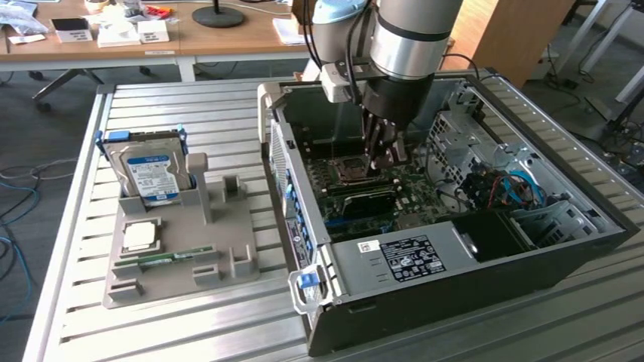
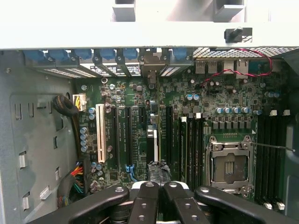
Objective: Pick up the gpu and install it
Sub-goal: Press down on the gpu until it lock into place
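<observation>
The work stands at the installing step, not the picking up; the gripper (image 1: 387, 158) reaches down into the open computer case (image 1: 563, 249), over the motherboard (image 2: 140, 93). In the wrist view the gripper (image 2: 158, 171) has its taped fingertips pressed together, with no gap showing between them; they sit clear above the upper edge of the gpu (image 2: 152, 142), which is seen edge-on as a thin upright card.

The gpu (image 1: 364, 202) stands among the long expansion slots (image 2: 128, 135), between the white slot (image 2: 100, 133) and the memory slots beside the CPU socket (image 2: 229, 163); it runs in line with the slots, its far end toward the blue clips at the case's rear wall. Whether it is fully seated cannot be made out.

By my judgement the next move calls for a straight path along the slot's axis with no sideways tilt; the card's bracket must meet its rear opening, and any force belongs on the top edge, kept off the nearby capacitors.
</observation>
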### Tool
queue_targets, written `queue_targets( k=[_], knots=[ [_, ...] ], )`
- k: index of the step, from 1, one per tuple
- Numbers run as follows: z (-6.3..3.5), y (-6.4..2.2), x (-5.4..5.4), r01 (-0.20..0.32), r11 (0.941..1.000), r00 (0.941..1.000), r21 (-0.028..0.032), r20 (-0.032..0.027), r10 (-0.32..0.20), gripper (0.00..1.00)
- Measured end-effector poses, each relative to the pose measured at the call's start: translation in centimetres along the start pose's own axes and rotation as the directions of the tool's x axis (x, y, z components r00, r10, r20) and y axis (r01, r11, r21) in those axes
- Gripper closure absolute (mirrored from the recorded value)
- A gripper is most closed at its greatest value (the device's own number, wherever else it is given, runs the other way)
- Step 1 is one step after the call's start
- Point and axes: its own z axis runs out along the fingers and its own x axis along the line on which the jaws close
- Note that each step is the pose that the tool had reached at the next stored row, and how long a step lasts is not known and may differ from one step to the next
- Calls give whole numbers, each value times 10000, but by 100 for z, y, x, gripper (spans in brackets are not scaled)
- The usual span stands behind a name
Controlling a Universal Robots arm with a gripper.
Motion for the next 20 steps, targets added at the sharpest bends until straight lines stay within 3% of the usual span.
queue_targets(
  k=[20],
  knots=[
    [30,0,1,1,10000,10000,0,0,-1,89]
  ],
)
